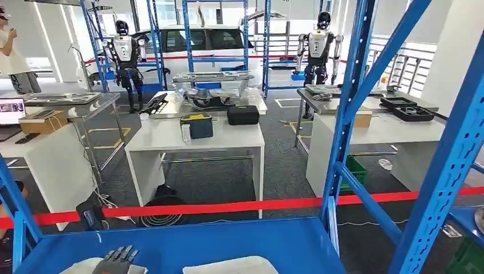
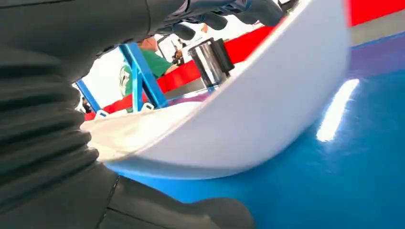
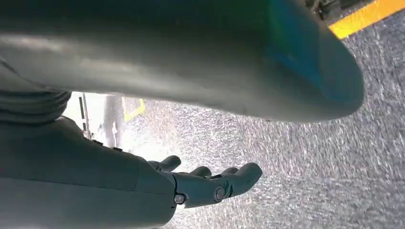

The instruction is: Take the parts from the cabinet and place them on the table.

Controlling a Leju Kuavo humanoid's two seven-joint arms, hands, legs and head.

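We see the left hand at the near edge of the blue cabinet shelf, its dark fingers lying over the top of a white curved part. In the left wrist view the same white curved part sits on the shelf surface, with the fingers arched over its upper rim and the thumb low beside its underside. We cannot tell from these frames whether the fingers actually clamp the part or only rest against it.

A second white part lies on the same shelf, to the right of the first and apart from it.

The right hand hangs over grey speckled floor, its fingers loosely apart and holding nothing.

Edges and room: the shelf is framed by blue uprights and diagonal braces on the right and a blue post on the left. A red barrier tape runs across just beyond the far edge of the shelf. Past the tape stands a white desk carrying a dark case and a bag with a yellow top. Open grey floor lies between tape and desk. Two humanoid robots stand further back near a white vehicle.
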